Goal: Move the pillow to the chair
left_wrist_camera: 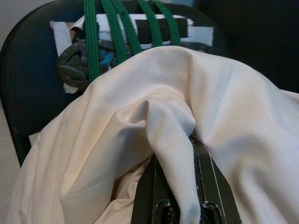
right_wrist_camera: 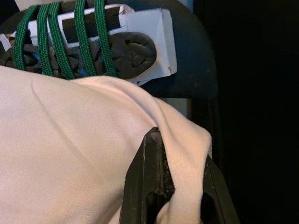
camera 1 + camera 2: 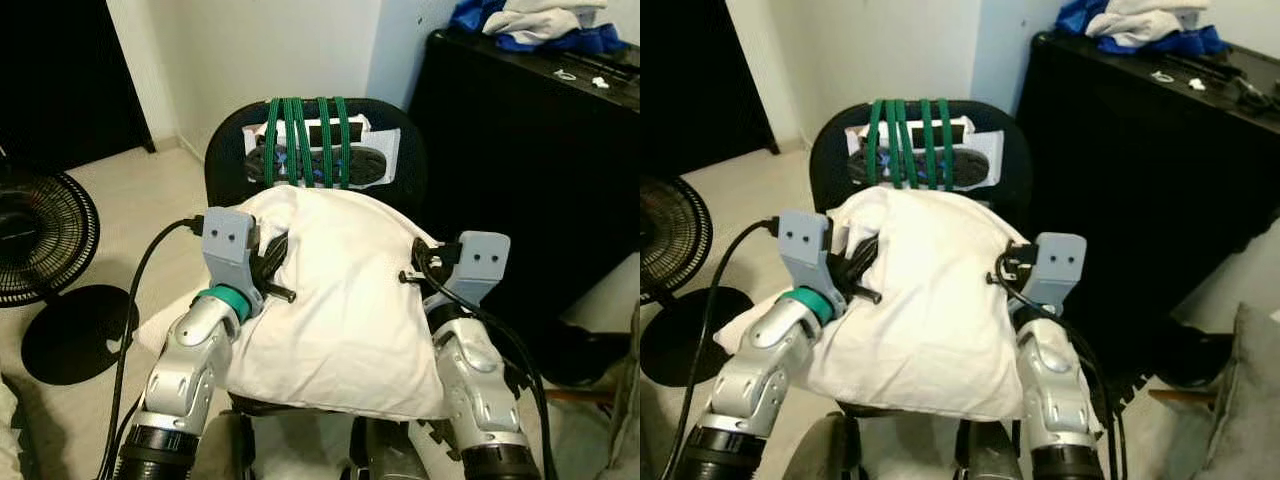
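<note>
Both tools, left tool (image 1: 180, 196) and right tool (image 2: 180, 186), apparently pinching pillow (image 3: 340, 300) over chair (image 3: 225, 150).

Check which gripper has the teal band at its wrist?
The left gripper: a teal band sits just below its grey mount. The right gripper has none. Both pinch the pillow.

white pillow (image 3: 340, 300), rumpled, against black chair (image 3: 228, 150), apparently resting there

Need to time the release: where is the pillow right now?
In the left eye view the pillow lies centred over the chair seat, top edge against the green-strapped backrest, pinched by the left end effector and right end effector.
</note>
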You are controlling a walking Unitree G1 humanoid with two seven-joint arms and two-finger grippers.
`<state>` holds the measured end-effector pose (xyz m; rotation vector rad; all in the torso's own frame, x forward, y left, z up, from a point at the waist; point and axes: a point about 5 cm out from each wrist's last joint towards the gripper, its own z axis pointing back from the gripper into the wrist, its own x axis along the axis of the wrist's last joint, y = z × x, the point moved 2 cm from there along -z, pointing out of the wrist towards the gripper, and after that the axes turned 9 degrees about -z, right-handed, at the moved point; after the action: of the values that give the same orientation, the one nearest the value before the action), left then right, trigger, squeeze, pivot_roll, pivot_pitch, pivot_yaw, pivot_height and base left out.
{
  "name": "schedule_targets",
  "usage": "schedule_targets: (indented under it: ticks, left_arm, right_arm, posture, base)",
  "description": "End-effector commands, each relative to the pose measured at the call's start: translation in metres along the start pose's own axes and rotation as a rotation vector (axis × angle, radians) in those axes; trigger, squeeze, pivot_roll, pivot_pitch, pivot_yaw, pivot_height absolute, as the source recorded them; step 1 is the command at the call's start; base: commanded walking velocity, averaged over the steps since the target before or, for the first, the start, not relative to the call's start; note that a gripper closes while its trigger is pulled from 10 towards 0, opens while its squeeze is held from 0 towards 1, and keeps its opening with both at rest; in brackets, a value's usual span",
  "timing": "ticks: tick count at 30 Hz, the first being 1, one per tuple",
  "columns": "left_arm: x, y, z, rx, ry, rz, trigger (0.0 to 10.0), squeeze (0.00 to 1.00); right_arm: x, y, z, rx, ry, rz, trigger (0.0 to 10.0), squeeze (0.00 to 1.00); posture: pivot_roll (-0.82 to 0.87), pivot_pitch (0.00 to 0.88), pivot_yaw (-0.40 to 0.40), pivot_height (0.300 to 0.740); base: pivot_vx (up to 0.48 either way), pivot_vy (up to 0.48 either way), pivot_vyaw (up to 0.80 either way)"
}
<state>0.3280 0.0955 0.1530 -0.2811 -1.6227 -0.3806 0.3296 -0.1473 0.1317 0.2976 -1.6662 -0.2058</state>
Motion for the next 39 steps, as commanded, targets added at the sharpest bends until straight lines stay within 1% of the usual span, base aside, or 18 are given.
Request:
schedule_targets:
  ticks: [1, 10, 11, 12, 13, 14, 15, 17, 18, 20, 21, 23, 25, 27, 29, 31, 34, 39]
  left_arm:
    - [-0.007, -0.008, 0.000, -0.041, 0.031, 0.000, 10.0, 0.00]
    - [-0.010, -0.006, 0.002, -0.057, 0.009, -0.009, 10.0, 0.00]
    - [-0.007, -0.008, 0.006, -0.107, -0.014, 0.021, 10.0, 0.00]
    - [-0.007, -0.008, 0.006, -0.107, -0.014, 0.021, 10.0, 0.00]
    - [-0.002, -0.013, 0.011, -0.189, -0.043, 0.044, 10.0, 0.00]
    - [-0.002, -0.013, 0.011, -0.189, -0.043, 0.044, 10.0, 0.00]
    - [0.003, -0.018, 0.019, -0.292, -0.065, 0.060, 10.0, 0.00]
    - [0.003, -0.018, 0.019, -0.292, -0.065, 0.060, 10.0, 0.00]
    - [0.011, -0.021, 0.026, -0.379, -0.092, 0.085, 10.0, 0.00]
    - [0.011, -0.021, 0.026, -0.379, -0.092, 0.085, 10.0, 0.00]
    - [0.025, -0.019, 0.031, -0.430, -0.145, 0.118, 10.0, 0.00]
    - [0.057, -0.007, 0.031, -0.430, -0.273, 0.157, 10.0, 0.00]
    - [0.057, -0.007, 0.031, -0.430, -0.273, 0.157, 10.0, 0.00]
    - [0.090, 0.007, 0.027, -0.371, -0.422, 0.181, 10.0, 0.00]
    - [0.090, 0.007, 0.027, -0.371, -0.422, 0.181, 10.0, 0.00]
    - [0.117, 0.018, 0.027, -0.337, -0.549, 0.203, 10.0, 0.00]
    - [0.125, 0.020, 0.030, -0.344, -0.594, 0.213, 10.0, 0.00]
    - [0.127, 0.019, 0.035, -0.361, -0.609, 0.243, 10.0, 0.00]
  right_arm:
    - [0.000, 0.008, -0.001, 0.027, -0.005, -0.014, 10.0, 0.00]
    - [-0.001, 0.008, 0.001, 0.023, -0.002, 0.005, 10.0, 0.00]
    - [0.000, 0.009, 0.002, 0.026, -0.006, 0.013, 10.0, 0.00]
    - [0.000, 0.009, 0.002, 0.026, -0.006, 0.013, 10.0, 0.00]
    - [0.001, 0.008, 0.004, 0.022, -0.017, 0.022, 10.0, 0.00]
    - [0.001, 0.008, 0.004, 0.022, -0.017, 0.022, 10.0, 0.00]
    - [0.007, 0.005, 0.006, 0.000, -0.057, 0.054, 10.0, 0.00]
    - [0.007, 0.005, 0.006, 0.000, -0.057, 0.054, 10.0, 0.00]
    - [0.017, 0.000, 0.007, -0.033, -0.110, 0.086, 10.0, 0.00]
    - [0.017, 0.000, 0.007, -0.033, -0.110, 0.086, 10.0, 0.00]
    - [0.032, -0.005, 0.006, -0.073, -0.176, 0.100, 10.0, 0.00]
    - [0.063, -0.006, 0.001, -0.090, -0.298, 0.101, 10.0, 0.00]
    - [0.063, -0.006, 0.001, -0.090, -0.298, 0.101, 10.0, 0.00]
    - [0.092, 0.005, -0.005, -0.053, -0.406, 0.096, 10.0, 0.00]
    - [0.092, 0.005, -0.005, -0.053, -0.406, 0.096, 10.0, 0.00]
    - [0.114, 0.019, -0.008, -0.001, -0.491, 0.096, 10.0, 0.00]
    - [0.120, 0.026, -0.005, 0.030, -0.525, 0.104, 10.0, 0.00]
    - [0.119, 0.030, -0.001, 0.040, -0.534, 0.108, 10.0, 0.00]
  posture:
    - [0.09, 0.029, 0.025, 0.631]
    - [0.08, 0.043, 0.029, 0.616]
    - [0.08, 0.048, 0.027, 0.616]
    - [0.08, 0.048, 0.027, 0.616]
    - [0.08, 0.050, 0.027, 0.616]
    - [0.08, 0.050, 0.027, 0.616]
    - [0.09, 0.054, 0.024, 0.616]
    - [0.09, 0.054, 0.024, 0.616]
    - [0.09, 0.054, 0.024, 0.616]
    - [0.09, 0.054, 0.024, 0.616]
    - [0.08, 0.056, 0.024, 0.616]
    - [0.08, 0.055, 0.024, 0.616]
    - [0.08, 0.055, 0.024, 0.616]
    - [0.08, 0.047, 0.023, 0.616]
    - [0.08, 0.047, 0.023, 0.616]
    - [0.08, 0.042, 0.022, 0.616]
    - [0.08, 0.041, 0.021, 0.616]
    - [0.08, 0.042, 0.019, 0.616]
  base:
    - [0.000, 0.000, 0.00]
    - [0.000, 0.000, 0.00]
    - [0.000, 0.000, 0.00]
    - [0.000, 0.000, 0.00]
    - [0.000, 0.000, 0.00]
    - [0.000, 0.000, 0.00]
    - [0.000, 0.000, 0.00]
    - [0.000, 0.000, 0.00]
    - [0.000, 0.000, 0.00]
    - [0.000, 0.000, 0.00]
    - [0.000, 0.000, 0.00]
    - [0.000, 0.000, 0.00]
    - [0.000, 0.000, 0.00]
    - [0.000, 0.000, 0.00]
    - [0.000, 0.000, 0.00]
    - [0.000, 0.000, 0.00]
    - [0.000, 0.000, 0.00]
    - [0.000, 0.000, 0.00]
